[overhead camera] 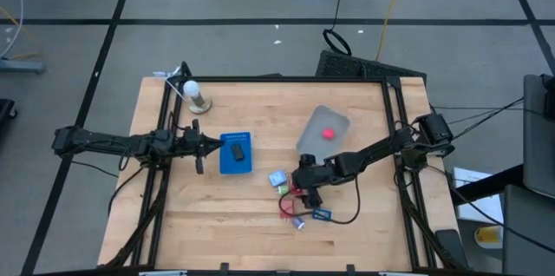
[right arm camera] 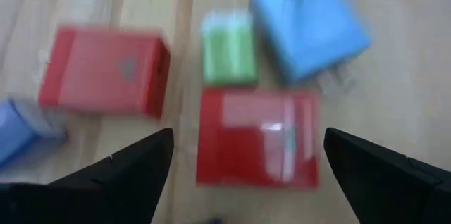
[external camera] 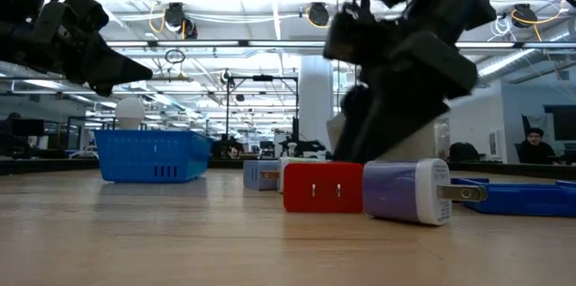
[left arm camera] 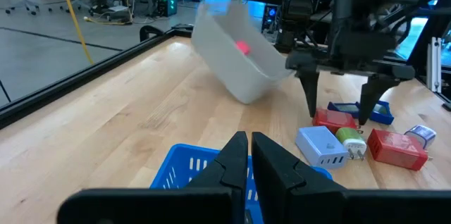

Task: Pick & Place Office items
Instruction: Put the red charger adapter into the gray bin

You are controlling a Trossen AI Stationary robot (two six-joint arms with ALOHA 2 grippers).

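On the near part of the wooden table point(overhead camera: 217, 215), just beside the low camera, lie a red block point(external camera: 323, 186) and a pale violet charger point(external camera: 407, 191) with metal prongs; they touch side by side and hide much of what lies behind them. A flat dark blue piece point(external camera: 517, 197) lies past the charger, cut off at the picture's edge.

Above this cluster of office items point(overhead camera: 295, 198) hangs the right pincer point(right arm camera: 246, 164), its fingers wide apart with nothing between them. Under its gap lies a second red block point(right arm camera: 256, 137), with a green piece point(right arm camera: 228, 46) and a light blue charger point(right arm camera: 309, 25) just beyond it, and another red block point(right arm camera: 104, 71) off to one side. In the left wrist view the fingertips point(left arm camera: 311, 104) stand just above the red pieces; whether they touch is hard to tell. A black cable point(overhead camera: 347, 211) loops past the items.

Farther back, a clear grey tub point(overhead camera: 323, 130) lies tilted on the table with a small red piece point(overhead camera: 329, 134) inside.

To the left, well apart from the cluster, sits the blue tray point(overhead camera: 235, 154) with a dark piece point(overhead camera: 237, 149) in it. The left pincer point(left arm camera: 249, 155) hovers by the tray's edge, fingers together and empty. At the far left corner stands a white ball on a stand point(overhead camera: 194, 94).
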